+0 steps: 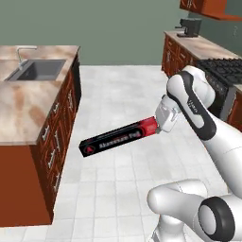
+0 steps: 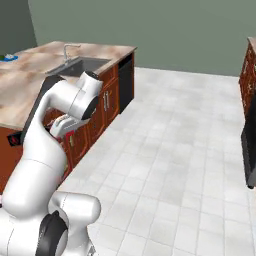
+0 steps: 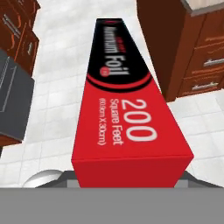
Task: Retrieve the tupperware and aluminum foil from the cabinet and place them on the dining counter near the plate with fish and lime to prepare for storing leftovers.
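1. Above the open tiled floor [image 1: 123, 198], between the dining counter [image 1: 28, 108] and the wall units, the end effector [image 1: 160, 124] was clamped on the red end of the aluminum foil [image 1: 118, 137], so the carton hung in mid-air and touched no surface.
2. From that grip the carton stretched out nearly level, with its black logo end nearest the island's wooden side yet clear of the drawer fronts.
3. Left base view: pale tile lay bare beneath the carton and far ahead toward the green wall, with the marbled surface's right edge running alongside and the steel sink [image 1: 40, 70] set near its far right corner.
4. That same view also showed a black stove [image 1: 222, 75] and a dark coffee machine [image 1: 189, 27] on the wall worktop to the right, with part of a reddish-brown cupboard above.
5. Right base view: the white arm hid nearly all of the carton; a dark tip with a red mark peeked out just beside the island's near side [image 2: 16, 140], though I could not tell for certain that it was the carton.
6. A bright blue plate [image 2: 9, 58] sat at the far left edge of the surface in that view, well apart from the carton.
7. Hand view: white lettering ran along the carton [image 3: 127, 127] over bare floor, with wooden drawers on both sides.
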